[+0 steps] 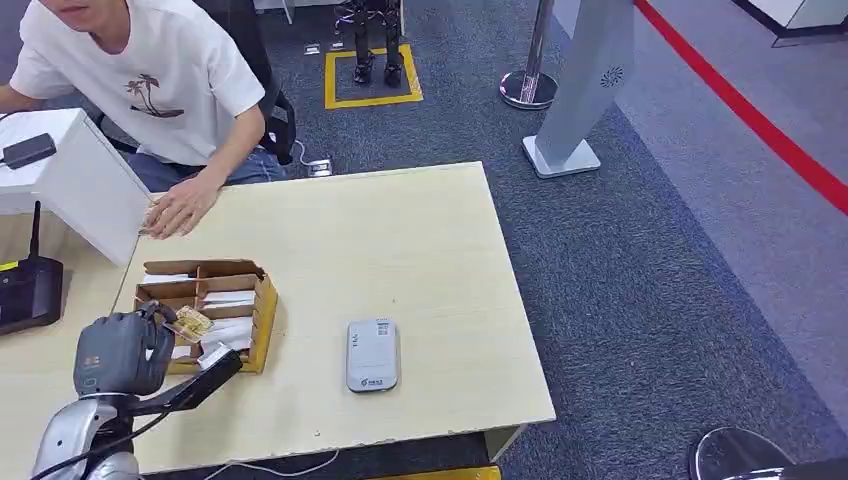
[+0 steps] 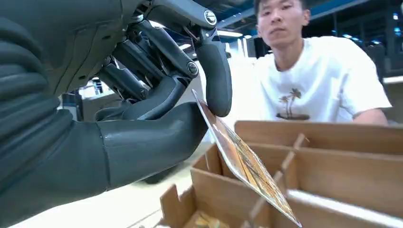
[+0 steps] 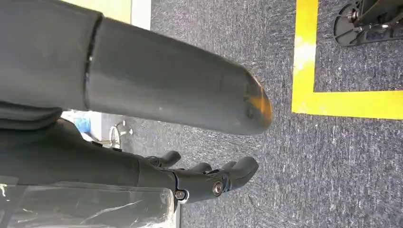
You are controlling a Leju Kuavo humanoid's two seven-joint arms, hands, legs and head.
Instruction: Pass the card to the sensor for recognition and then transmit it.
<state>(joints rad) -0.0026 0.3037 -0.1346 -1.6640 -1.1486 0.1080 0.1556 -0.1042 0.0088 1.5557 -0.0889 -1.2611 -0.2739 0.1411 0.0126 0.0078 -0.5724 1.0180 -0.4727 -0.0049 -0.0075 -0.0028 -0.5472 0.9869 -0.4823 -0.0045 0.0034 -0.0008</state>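
My left hand [image 1: 125,352] hovers at the near left end of a brown cardboard organiser [image 1: 262,305] on the table. It pinches a yellowish patterned card [image 1: 191,322] between thumb and a finger. The left wrist view shows that card [image 2: 247,166] tilted, gripped by the thumb [image 2: 147,142] and a dark finger [image 2: 216,76], just above the organiser's dividers [image 2: 290,156]. White cards lie in the organiser's slots. A grey card sensor [image 1: 372,354] lies flat on the table to the right of the organiser. My right hand [image 3: 204,180] hangs over grey carpet with nothing in it, fingers slightly curled.
A person in a white T-shirt [image 1: 150,80] sits at the table's far left, one hand [image 1: 182,208] resting on the wood beside a white box [image 1: 85,185]. A black device with an antenna [image 1: 28,290] stands at the left edge. The table [image 1: 420,240] ends on the right at carpet.
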